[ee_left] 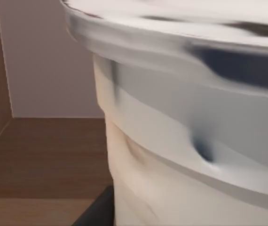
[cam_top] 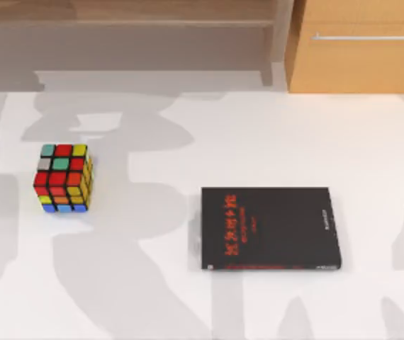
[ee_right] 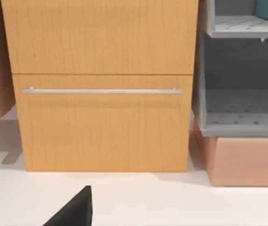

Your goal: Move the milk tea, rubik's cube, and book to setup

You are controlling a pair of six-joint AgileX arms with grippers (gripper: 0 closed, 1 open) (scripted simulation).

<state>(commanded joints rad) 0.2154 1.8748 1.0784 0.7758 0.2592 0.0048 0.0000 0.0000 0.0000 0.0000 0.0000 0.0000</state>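
Your left claw's state can't be told; its wrist view shows a pale, thin-walled milk tea cup (ee_left: 185, 141) close up, crushable. The stiff multicoloured rubik's cube (cam_top: 63, 178) sits left-centre on the white tabletop (cam_top: 273, 134): grip flat opposite faces.

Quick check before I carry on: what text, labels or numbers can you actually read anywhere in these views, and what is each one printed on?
Book, cover: red characters near its left part, too blurred to read.
Book, right part of the cover: a short pale line of print, too small to read.
Book, front edge: red and pale marks, unreadable.
Rubik's cube: coloured stickers, no text.
Milk tea cup, close in the left wrist view: no print visible.
Wooden drawer cabinet: no label.
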